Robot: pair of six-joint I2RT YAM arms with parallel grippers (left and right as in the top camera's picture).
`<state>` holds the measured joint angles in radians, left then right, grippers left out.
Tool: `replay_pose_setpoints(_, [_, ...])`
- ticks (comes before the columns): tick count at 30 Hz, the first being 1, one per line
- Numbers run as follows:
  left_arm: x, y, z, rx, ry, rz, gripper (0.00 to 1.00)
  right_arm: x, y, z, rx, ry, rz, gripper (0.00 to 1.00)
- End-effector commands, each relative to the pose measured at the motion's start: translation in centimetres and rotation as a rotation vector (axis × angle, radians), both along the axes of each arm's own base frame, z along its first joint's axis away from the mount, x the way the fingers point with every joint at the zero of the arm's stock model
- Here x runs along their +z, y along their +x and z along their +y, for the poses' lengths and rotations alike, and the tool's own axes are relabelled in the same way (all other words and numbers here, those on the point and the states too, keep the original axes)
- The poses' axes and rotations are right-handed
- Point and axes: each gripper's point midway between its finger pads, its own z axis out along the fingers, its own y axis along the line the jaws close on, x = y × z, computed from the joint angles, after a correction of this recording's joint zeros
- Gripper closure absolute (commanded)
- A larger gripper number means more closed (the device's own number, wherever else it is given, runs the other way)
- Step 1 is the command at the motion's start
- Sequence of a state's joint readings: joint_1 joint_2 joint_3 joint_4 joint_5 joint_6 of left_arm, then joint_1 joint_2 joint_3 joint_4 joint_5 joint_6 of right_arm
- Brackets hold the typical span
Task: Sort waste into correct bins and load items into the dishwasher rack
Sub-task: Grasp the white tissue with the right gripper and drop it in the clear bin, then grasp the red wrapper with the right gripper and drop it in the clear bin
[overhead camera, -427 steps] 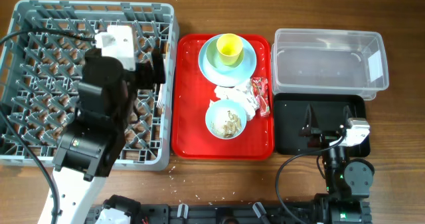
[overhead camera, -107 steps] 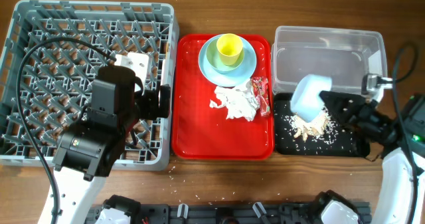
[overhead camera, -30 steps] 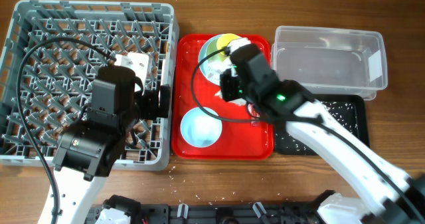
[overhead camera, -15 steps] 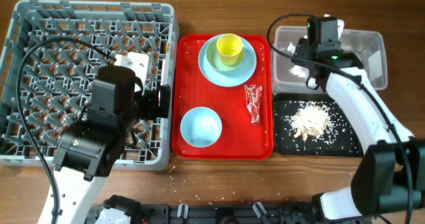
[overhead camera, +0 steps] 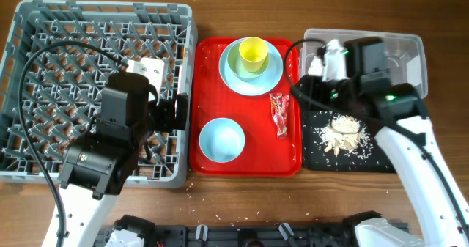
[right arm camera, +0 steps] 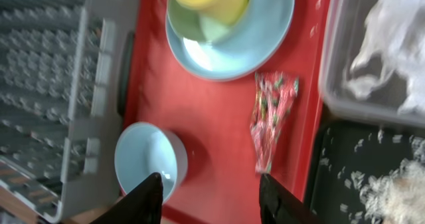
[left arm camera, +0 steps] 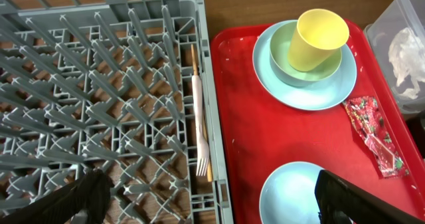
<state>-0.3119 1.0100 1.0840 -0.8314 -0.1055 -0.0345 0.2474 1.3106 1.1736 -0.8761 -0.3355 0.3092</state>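
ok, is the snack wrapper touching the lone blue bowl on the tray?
Apart. The overhead view shows bare red tray between the blue bowl and the snack wrapper; the right wrist view shows the same gap.

Right wrist feed smeared; I can't read the small red printed snack wrapper (right arm camera: 273,111) ahead of the right pincer (right arm camera: 211,183). Further right, the deep clear plastic tub (right arm camera: 330,64) runs off-frame.
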Motion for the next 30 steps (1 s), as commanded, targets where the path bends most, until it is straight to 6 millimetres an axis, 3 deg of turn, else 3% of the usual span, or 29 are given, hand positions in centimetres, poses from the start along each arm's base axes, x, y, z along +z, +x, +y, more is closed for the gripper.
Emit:
replay_pose_setpoints(1, [0.3,0.1,-0.2,-0.01,-0.008,-0.008,0.0,-3.2,-1.4,0.1,-0.106,-0.146,0.067,0.53])
replay_pose_setpoints(4, [0.3,0.1,-0.2,-0.01,-0.008,-0.008,0.0,-7.0,-2.8,2.0,-0.117,-0.248,0.075,0.51])
replay_pose_setpoints(7, [0.3,0.1,-0.2,-0.01,-0.008,-0.008,0.0,-10.9,-3.0,1.6,-0.173,-0.323,0.087,0.51])
replay_pose_setpoints(17, [0.3,0.1,-0.2,-0.01,-0.008,-0.008,0.0,-18.5,-1.9,1.7,-0.17,-0.424,0.169,0.5])
replay_pose_setpoints(19, [0.3,0.1,-0.2,-0.01,-0.008,-0.008,0.0,-19.4,-2.0,1.8,-0.164,-0.428,0.185,0.59])
replay_pose_setpoints(20, [0.3,0.1,-0.2,-0.01,-0.008,-0.008,0.0,-19.6,-2.0,1.9,-0.161,-0.423,0.19,0.72])
replay_pose_setpoints(23, [0.3,0.1,-0.2,-0.01,-0.008,-0.008,0.0,-19.7,-1.9,2.2,-0.157,-0.411,0.188,0.94])
replay_pose_setpoints(25, [0.3,0.1,-0.2,-0.01,-0.008,-0.008,0.0,-19.4,-2.2,3.8,-0.075,-0.348,0.204,0.96])
replay_pose_setpoints(27, [0.3,0.1,-0.2,-0.01,-0.008,-0.008,0.0,-16.7,-1.0,6.3,0.045,-0.267,0.149,0.95])
replay_pose_setpoints(30, [0.3,0.1,-0.2,-0.01,-0.008,-0.008,0.0,-8.6,1.3,8.6,0.071,-0.155,0.013,0.96])
